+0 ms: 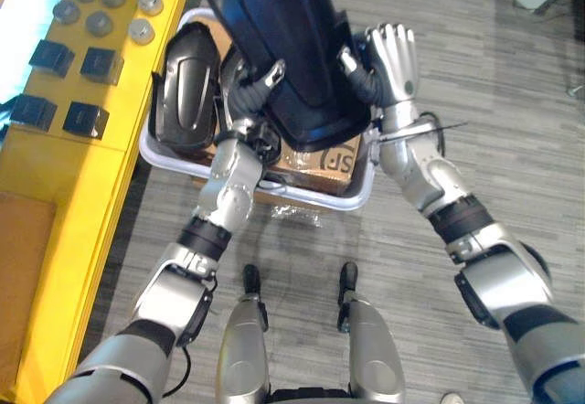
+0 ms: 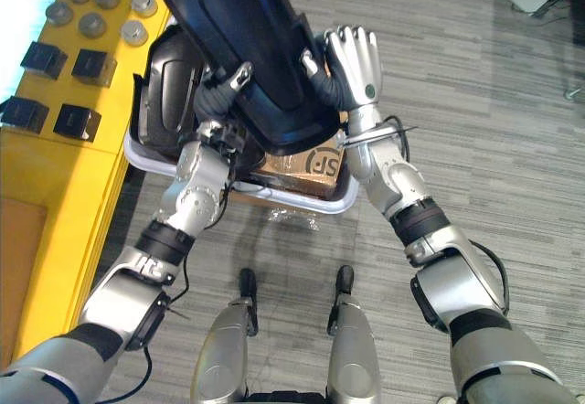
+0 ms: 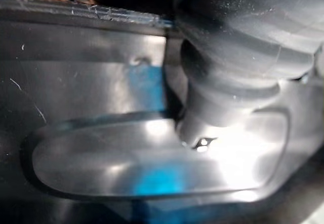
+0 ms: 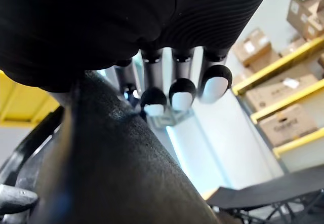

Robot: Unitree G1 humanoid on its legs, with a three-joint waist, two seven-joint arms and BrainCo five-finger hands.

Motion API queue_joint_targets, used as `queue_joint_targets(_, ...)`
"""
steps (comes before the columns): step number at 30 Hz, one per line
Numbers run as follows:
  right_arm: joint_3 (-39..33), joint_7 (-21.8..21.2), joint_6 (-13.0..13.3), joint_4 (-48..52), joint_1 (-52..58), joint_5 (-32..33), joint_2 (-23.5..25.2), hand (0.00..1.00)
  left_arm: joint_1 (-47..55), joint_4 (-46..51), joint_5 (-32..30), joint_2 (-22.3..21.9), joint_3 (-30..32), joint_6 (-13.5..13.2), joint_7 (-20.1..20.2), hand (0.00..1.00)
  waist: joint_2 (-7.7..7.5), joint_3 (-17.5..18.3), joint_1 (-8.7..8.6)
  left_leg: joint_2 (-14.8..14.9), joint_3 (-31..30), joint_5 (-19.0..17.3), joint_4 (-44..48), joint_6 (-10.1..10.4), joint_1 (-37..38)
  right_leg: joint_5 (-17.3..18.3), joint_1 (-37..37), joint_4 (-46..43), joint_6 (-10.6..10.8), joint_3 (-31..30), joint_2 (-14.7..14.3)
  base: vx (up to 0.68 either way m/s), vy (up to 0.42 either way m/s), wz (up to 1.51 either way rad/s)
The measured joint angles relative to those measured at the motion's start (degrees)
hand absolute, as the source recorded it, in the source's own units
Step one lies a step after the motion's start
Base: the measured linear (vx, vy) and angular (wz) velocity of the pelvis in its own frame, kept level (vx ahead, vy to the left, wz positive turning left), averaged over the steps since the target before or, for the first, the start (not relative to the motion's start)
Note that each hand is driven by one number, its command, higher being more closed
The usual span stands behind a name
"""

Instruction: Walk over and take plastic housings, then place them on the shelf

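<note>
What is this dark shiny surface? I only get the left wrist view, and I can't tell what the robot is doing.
Observer: It is a large black plastic housing, held up between the left hand and the right hand.
Operator: Is anything underneath it?
Observer: Yes, a white bin lies below, with a second black housing and a cardboard box inside.
Operator: And where is the shelf?
Observer: A yellow shelf runs along the robot's left, beside the bin, carrying dark square parts and grey round ones.
</note>
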State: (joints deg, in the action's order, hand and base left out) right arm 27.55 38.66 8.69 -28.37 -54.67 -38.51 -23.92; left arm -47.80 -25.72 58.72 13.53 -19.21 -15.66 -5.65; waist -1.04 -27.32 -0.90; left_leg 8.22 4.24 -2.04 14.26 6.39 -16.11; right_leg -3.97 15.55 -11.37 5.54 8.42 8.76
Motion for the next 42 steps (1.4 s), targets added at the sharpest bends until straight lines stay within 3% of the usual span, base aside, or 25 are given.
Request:
queue_joint_targets(3,0.09,0.01,-0.04,1.5,1.93,0.01,0.24,1.0,2.54,0.4,2.22,-0.27,-0.81,-1.86,1.25,1.0,-0.13,0.0,0.0,0.0,0.73,-0.02,-1.04,0.03,2.18,-0.51,-2.45,1.95,0.14,-0.06,-0.2,0.03,0.022,-0.06)
queue_joint_targets(4,0.01,0.08,-0.09,2.08,2.84,0.01,0.55,0.0,3.09,0.4,2.41,-0.3,-1.12,-2.38,1.5,1.0,-0.13,0.0,0.01,-0.01,0.83,-0.01,-1.45,0.03,2.95,-0.59,-3.26,2.47,0.18,-0.05,-0.24,0.05,0.02,-0.02)
queue_joint_targets(9,-1.59,0.2,-0.2,5.68,8.19,1.85,3.8,0.0,6.23,1.65,3.18,-0.48,-1.7,-3.69,1.8,1.0,-1.06,0.78,-0.02,-0.11,1.0,0.31,-4.17,0.34,6.53,-1.23,-7.34,5.99,0.42,0.48,-0.54,0.07,0.015,0.01)
queue_joint_targets(14,-3.72,0.83,-0.71,8.36,12.54,7.6,8.98,0.0,10.94,5.77,-1.02,-3.98,-0.52,-3.96,-3.54,1.0,-1.63,3.91,0.21,-0.18,1.19,0.44,-6.07,0.49,9.24,-1.43,-10.87,9.21,0.62,0.9,-0.78,0.1,0.005,0.04)
queue_joint_targets(19,-4.05,-0.65,-1.09,17.28,22.4,17.12,11.85,0.0,18.42,10.16,-19.88,-6.51,0.52,-3.72,-14.42,1.0,-1.34,9.5,0.22,-0.12,2.78,0.43,-8.18,0.5,13.76,-1.48,-15.18,12.32,0.66,0.26,-0.98,0.1,-0.008,-0.11)
queue_joint_targets(20,-4.48,-1.72,-1.14,19.47,24.56,20.1,12.09,0.0,19.71,10.6,-25.6,-7.46,0.56,-3.37,-17.56,1.0,-1.23,10.75,0.22,0.03,3.0,0.42,-8.67,0.51,14.78,-1.48,-15.82,12.48,0.66,-0.15,-1.08,0.08,-0.012,-0.2)
queue_joint_targets(22,-4.99,-3.18,-1.15,22.07,26.89,22.63,12.5,0.0,21.1,10.7,-31.14,-8.03,0.79,-3.09,-21.1,1.0,-1.26,12.42,0.22,0.04,3.96,0.41,-9.1,0.53,15.34,-1.48,-15.79,12.69,0.66,-0.77,-1.22,0.02,-0.003,-0.2)
queue_joint_targets(24,-6.01,-6.49,-1.14,27.21,31.23,28.55,12.51,0.0,23.19,10.87,-42.9,-9.7,1.73,-2.61,-26.89,1.0,-0.79,13.15,-0.05,0.18,4.34,0.36,-11.12,0.61,17.65,-1.49,-16.74,12.79,0.66,-1.06,-1.53,-0.03,-0.003,-0.14)
queue_joint_targets(26,-6.18,-9.11,-1.01,30.21,34.88,32.73,12.48,0.0,25.48,11.4,-50.31,-10.28,2.85,-2.64,-29.81,1.0,-0.63,13.78,-0.16,0.21,4.58,0.32,-12.66,0.84,19.02,-1.47,-17.09,12.89,0.7,-1.32,-1.7,-0.06,0.011,-0.08)
queue_joint_targets(28,-8.02,-10.6,0.27,34.29,39.58,36.67,13.82,0.0,28.43,12.11,-54.5,-10.42,5.22,-2.67,-32.3,1.0,-0.59,14.69,-0.17,0.16,5.0,0.43,-13.13,1.02,19.24,-1.56,-17.0,13.15,0.85,-1.47,-1.7,-0.05,0.011,-0.11)
queue_joint_targets(32,-20.06,-14.0,2.8,39.7,50.46,44.68,14.71,0.0,39.28,15.59,-59.55,-9.46,16.41,-2.64,-38.14,1.0,-0.62,17.18,-0.25,0.05,6.06,0.44,-14.09,1.07,19.98,-1.57,-16.65,13.62,0.95,-2.61,-1.75,-0.02,0.002,-0.13)
queue_joint_targets(36,-25.86,-16.65,2.32,38.13,60.81,49.04,15.32,0.0,47.62,26.84,-59.13,-9.15,19.17,-3.88,-38.27,1.0,-0.65,17.6,-0.04,-0.08,7.19,0.35,-14.13,1.11,20.04,-1.66,-16.43,13.99,1.05,-3.24,-1.66,0.01,0.006,-0.08)
queue_joint_targets(37,-25.89,-17.83,1.84,36.77,63.15,49.18,16.31,0.0,49.6,29.92,-58.85,-9.65,19.05,-5.37,-37.3,1.0,-0.41,18.01,-0.1,-0.19,7.49,0.17,-14.13,1.22,20.05,-1.79,-16.12,14.21,1.21,-3.86,-1.61,0.02,0.011,-0.17)
queue_joint_targets(42,-26.6,-18.81,-0.12,31.55,67.79,49.56,18.64,0.0,53.65,33.05,-57.25,-12.7,17.99,-7.12,-32.5,1.0,0.93,20.43,-1.16,-0.44,7.37,0.17,-14.75,1.2,20.14,-2.38,-16.61,15.37,1.43,-3.76,-1.49,0.02,0.003,-0.01)
